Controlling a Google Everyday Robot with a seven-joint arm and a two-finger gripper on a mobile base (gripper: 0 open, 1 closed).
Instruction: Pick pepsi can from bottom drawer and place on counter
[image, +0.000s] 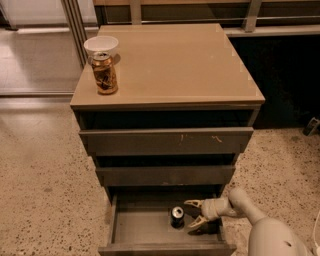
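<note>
Gripper (189, 214) spread wide, empty, inside deep grey bottom drawer (137, 227) | small dark blue pepsi can (177, 216) upright on drawer floor, just beyond fingertips, not yet between them | glossy tan counter (180, 65) above

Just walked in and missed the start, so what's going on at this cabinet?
The robot's claw is down inside the open bottom drawer, spread open just to the right of the pepsi can and not gripping it yet. The can stands upright on the drawer floor. On the counter are a brown patterned can and a white bowl.
</note>
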